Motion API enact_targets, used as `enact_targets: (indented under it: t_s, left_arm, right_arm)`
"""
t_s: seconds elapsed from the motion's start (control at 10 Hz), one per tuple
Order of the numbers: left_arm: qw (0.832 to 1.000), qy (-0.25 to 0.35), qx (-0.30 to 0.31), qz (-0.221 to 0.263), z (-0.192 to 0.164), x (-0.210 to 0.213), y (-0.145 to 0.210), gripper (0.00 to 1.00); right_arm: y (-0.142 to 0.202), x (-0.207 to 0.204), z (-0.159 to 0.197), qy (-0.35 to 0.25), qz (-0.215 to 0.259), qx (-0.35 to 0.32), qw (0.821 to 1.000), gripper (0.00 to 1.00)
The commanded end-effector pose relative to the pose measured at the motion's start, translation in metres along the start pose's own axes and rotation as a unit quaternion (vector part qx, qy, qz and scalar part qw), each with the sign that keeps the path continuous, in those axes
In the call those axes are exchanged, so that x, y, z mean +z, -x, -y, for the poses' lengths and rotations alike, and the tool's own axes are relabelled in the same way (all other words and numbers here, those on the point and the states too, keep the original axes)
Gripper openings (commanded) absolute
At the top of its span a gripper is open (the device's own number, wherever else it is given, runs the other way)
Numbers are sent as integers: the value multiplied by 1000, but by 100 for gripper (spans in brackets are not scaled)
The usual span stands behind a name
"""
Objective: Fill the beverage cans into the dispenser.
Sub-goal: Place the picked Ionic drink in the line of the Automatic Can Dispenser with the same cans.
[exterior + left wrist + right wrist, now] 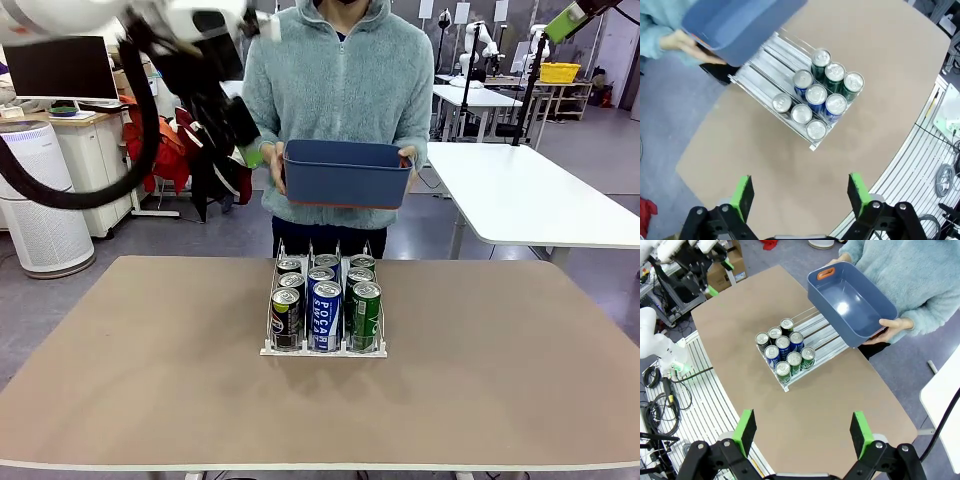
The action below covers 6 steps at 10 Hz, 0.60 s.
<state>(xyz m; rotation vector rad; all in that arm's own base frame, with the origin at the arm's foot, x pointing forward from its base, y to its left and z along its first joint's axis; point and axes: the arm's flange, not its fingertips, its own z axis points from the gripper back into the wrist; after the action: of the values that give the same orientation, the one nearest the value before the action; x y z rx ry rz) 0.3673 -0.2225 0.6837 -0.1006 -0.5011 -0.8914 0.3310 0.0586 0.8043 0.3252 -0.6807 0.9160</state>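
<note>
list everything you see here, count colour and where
beverage cans: nine, three dark, three blue, three green, standing in the front of the rack, one colour per lane
dispenser: one, clear with white lip, table centre, rear of lanes bare
bin: one, dark blue, empty, held above the table's far edge
table: one, tan
person's hands: two, gripping the bin's ends
left pincer: open, high over the table
right pincer: open, high over the table
</note>
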Motion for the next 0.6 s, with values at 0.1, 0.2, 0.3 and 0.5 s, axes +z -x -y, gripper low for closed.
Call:
enact_targets:
  t_s: [0.1, 0.2, 0.3, 0.5]
  left_arm:
    - [999, -17, -10, 41, -11, 53, 0, 100]
    - [998, -28, -16, 54, -11, 70, -3, 100]
    - [997, -45, -21, 56, -8, 82, -8, 100]
    - [996, -65, -26, 54, -2, 98, -15, 100]
  right_arm:
    - [3, -2, -4, 1, -1, -4, 1000, 100]
    - [3, -2, -4, 1, -1, -4, 1000, 100]
    - [3, -2, -4, 1, -1, -4, 1000, 100]
    - [3, -2, -4, 1, -1, -4, 1000, 100]
